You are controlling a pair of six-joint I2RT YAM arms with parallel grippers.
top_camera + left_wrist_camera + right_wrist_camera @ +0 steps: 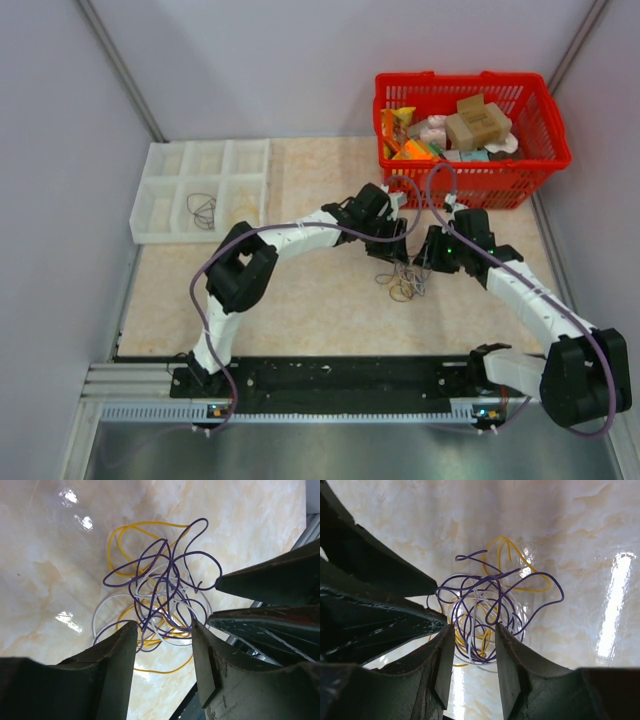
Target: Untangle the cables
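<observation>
The cables (403,282) are a fist-sized tangle of thin purple, yellow and white wires on the marbled table between the two arms. In the left wrist view the tangle (162,595) lies just beyond my left gripper (164,630), which is open with the near strands between the fingertips. In the right wrist view the tangle (487,605) lies just beyond my right gripper (474,630), open, its fingertips astride the near loops. Each view shows the other gripper's dark fingers at its side. In the top view both grippers, the left (398,240) and the right (430,258), hang over the tangle.
A red basket (548,150) of boxes and packets stands at the back right. A white compartment tray (170,195) at the back left holds a loose dark wire (203,209). Grey walls close in on both sides.
</observation>
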